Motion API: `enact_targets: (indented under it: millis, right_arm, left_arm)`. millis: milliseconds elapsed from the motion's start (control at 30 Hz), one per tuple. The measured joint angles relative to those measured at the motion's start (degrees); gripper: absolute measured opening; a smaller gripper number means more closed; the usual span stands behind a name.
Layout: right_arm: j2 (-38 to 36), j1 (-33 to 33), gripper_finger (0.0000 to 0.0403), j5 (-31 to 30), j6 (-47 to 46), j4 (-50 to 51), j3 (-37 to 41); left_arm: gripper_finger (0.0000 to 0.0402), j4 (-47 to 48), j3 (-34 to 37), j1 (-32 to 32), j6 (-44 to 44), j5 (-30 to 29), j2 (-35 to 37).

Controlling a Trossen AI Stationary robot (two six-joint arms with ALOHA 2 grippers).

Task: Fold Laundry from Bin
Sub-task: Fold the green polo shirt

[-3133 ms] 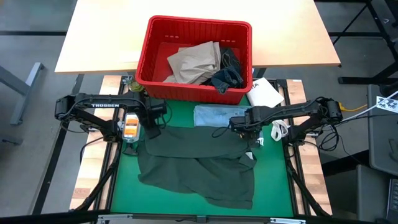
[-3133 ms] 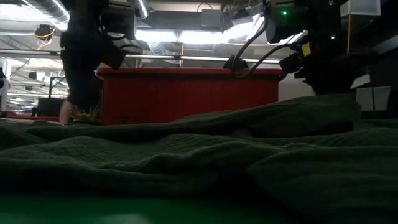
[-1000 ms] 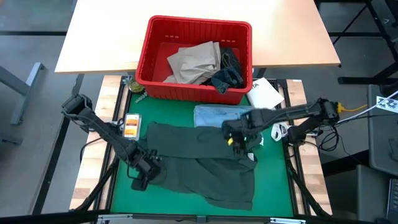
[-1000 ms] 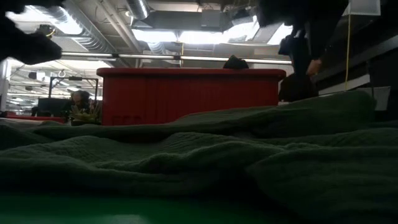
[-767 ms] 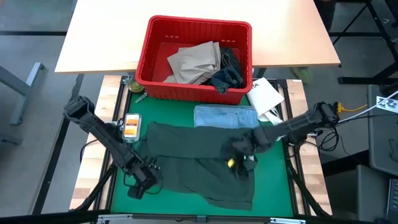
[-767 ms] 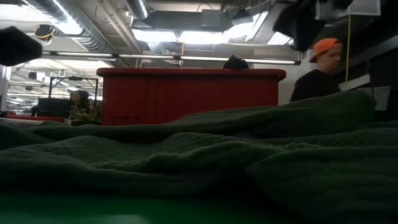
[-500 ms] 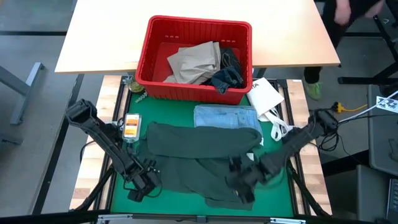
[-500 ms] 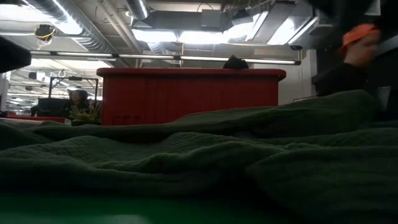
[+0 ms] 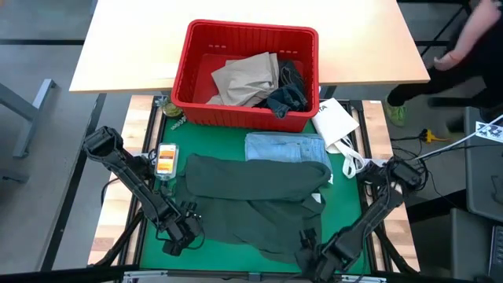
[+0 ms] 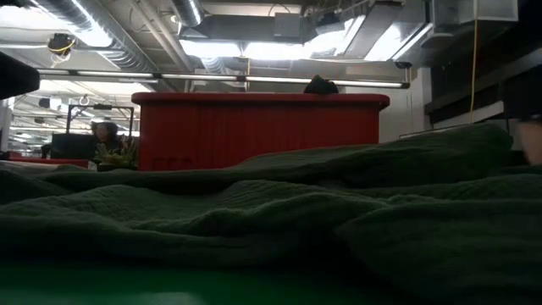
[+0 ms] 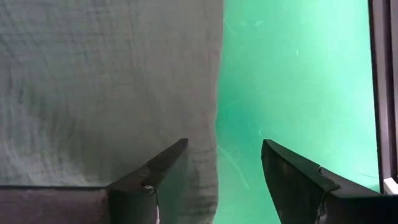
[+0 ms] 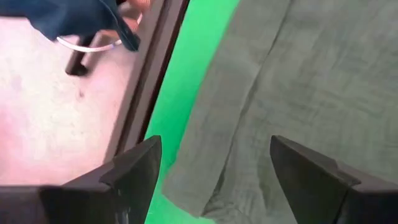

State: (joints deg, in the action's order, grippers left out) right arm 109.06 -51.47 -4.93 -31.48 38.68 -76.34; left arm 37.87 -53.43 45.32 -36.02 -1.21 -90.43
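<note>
From above, the red bin [image 9: 245,72] sits at the far edge of my green worktop [image 9: 346,212], holding tan khaki trousers [image 9: 245,79] and dark blue jeans [image 9: 288,90]. A light blue garment [image 9: 284,147] lies folded just in front of the bin. A dark green garment [image 9: 255,204] is spread across the worktop's middle. My left gripper [image 9: 178,233] is at its near left edge; my right gripper [image 9: 312,253] is at its near right corner. A white packet [image 9: 333,119] lies right of the bin.

At worktop height, green folds [image 10: 271,220] fill the foreground, with the bin [image 10: 258,129] behind.

My left wrist shows my left gripper [image 11: 221,171] spread wide, empty, straddling the garment's edge [image 11: 106,87].

My right wrist shows my right gripper [image 12: 214,168] spread wide, empty, over the garment's corner [image 12: 298,93].
</note>
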Motion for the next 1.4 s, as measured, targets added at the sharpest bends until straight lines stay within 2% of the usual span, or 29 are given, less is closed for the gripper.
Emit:
enact_targets:
  millis: [200,300,400,567,767,933,1167,1267,1400]
  right_arm:
    - [3.7,0.1,0.03,0.0,-0.1,0.4,0.0]
    - [5.1,0.6,0.0287,0.7,-0.2,1.0,-0.1]
    - [5.8,0.8,0.0257,3.0,-0.2,1.5,-0.3]
    - [6.0,1.0,0.018,3.5,-0.2,1.4,-0.2]
    - [6.1,0.9,0.0102,3.7,-0.2,1.1,-0.2]
    - [6.2,0.9,0.0068,4.0,-0.2,0.0,-0.1]
    - [6.2,0.9,0.0051,4.2,-0.2,-1.3,0.0]
    - [6.3,0.9,0.0044,4.9,-0.2,-2.2,-0.4]
    - [6.6,0.9,0.0021,5.6,-0.1,-2.2,-2.3]
  left_arm:
    - [0.0196,0.0,0.0,0.0,-1.0,0.1,0.0]
    - [0.0196,0.0,0.0,0.0,-1.1,0.2,0.0]
    - [0.0196,0.0,0.0,0.0,-1.2,0.2,0.0]
    - [0.0196,0.0,0.0,0.2,-1.3,-0.1,0.0]
    - [0.0196,0.0,0.0,1.6,-3.3,-4.5,-0.3]
    - [0.0196,-0.4,0.0,2.8,-4.5,-5.3,-2.4]
    - [0.0195,-0.6,-0.3,3.9,-6.7,-5.7,-8.2]
    - [0.0177,-0.4,-0.4,3.8,-7.9,-3.9,-9.1]
    - [0.011,-0.6,-0.7,3.8,-10.6,-1.7,-8.5]
